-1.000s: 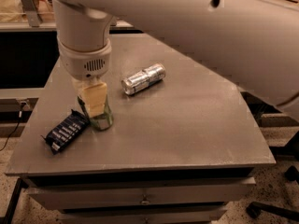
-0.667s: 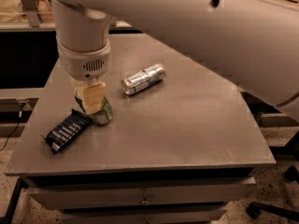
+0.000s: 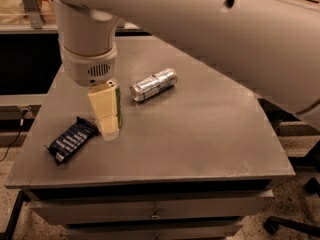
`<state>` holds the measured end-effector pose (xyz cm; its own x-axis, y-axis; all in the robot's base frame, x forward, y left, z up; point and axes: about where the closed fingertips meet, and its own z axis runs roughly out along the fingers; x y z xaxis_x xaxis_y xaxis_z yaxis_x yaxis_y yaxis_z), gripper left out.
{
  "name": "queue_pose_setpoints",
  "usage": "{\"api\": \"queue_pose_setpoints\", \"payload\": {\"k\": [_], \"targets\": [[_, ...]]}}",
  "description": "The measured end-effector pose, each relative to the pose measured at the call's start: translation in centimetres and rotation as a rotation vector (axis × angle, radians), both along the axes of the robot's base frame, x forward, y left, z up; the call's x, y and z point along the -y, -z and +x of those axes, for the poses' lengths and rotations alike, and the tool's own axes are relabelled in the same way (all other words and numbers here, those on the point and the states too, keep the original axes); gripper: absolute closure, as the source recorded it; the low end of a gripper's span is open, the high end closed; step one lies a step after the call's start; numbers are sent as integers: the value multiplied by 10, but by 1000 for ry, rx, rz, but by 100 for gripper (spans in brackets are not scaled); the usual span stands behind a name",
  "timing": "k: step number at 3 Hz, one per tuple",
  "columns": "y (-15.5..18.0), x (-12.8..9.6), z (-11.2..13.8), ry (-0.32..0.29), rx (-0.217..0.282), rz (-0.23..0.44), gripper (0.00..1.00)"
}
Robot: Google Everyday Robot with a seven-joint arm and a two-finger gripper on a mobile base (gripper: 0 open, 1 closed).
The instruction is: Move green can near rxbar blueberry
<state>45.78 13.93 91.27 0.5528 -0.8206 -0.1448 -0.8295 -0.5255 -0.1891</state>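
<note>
Having released the green can, gripper stands beside white-lettered rxbar blueberry.

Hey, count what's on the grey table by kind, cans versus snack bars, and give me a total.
Cans: 2, the green soda can at the gripper and the slim silver can lying on its side.
Snack bars: 1, the dark blue wrapped bar left of the gripper.
Total: 3.
</note>
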Motion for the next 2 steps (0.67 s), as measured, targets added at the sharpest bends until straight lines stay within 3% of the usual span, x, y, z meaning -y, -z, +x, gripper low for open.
{"api": "queue_pose_setpoints", "payload": {"k": [2], "targets": [[-29, 61, -1, 122, 44, 107, 0]]}}
